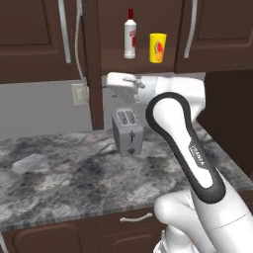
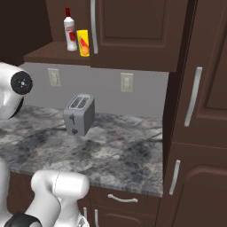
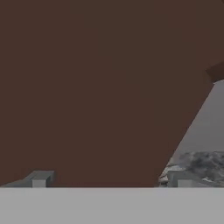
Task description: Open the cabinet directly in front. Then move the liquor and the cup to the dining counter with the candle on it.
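Liquor (image 1: pixel 130 34) and cup (image 1: pixel 157 48) stand in the opened cabinet (image 1: pixel 138 63); pincer (image 3: pixel 109 178) seemingly released.

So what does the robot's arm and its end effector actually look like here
The arm is built of glossy white rounded segments. A dark grey-black band loops round the upper link, bearing small white lettering that looks like the maker's name. A black round joint cap sits on a white joint. The end effector has two small, blocky grey fingertips. No loose cables show.

Both base views look forward over the arm, sharing the toaster (image 1: pixel 128 132); hand view faces brown wood close up.
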